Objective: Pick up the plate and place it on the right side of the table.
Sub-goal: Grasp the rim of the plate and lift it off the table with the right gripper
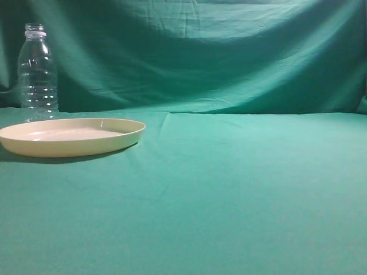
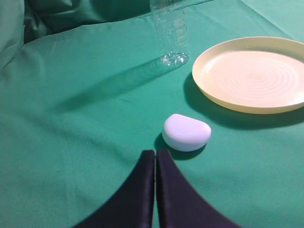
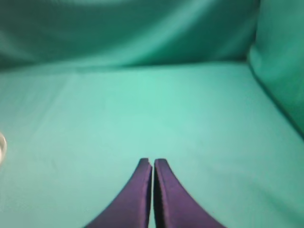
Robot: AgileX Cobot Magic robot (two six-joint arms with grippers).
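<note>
Resting at the bottom centre of the left wrist view, the left gripper (image 2: 155,156) shows its dark jaws pressed together, holding nothing. Just beyond its tips lies a small white rounded lump (image 2: 186,132), perhaps soap. Farther back, at the right edge of that frame, the plate (image 2: 254,74) sits flat on the table (image 2: 85,142), apart from the lump. A clear bottle (image 2: 171,33) stands at the top centre, near the plate's far rim. In the exterior view, plate and bottle occupy the left side; the right side is bare cloth. In the right wrist view, the right gripper (image 3: 152,164) also has its jaws together over green cloth. The plate looks light, stiff and smooth, so pinching its low raised rim seems the surest hold.
</note>
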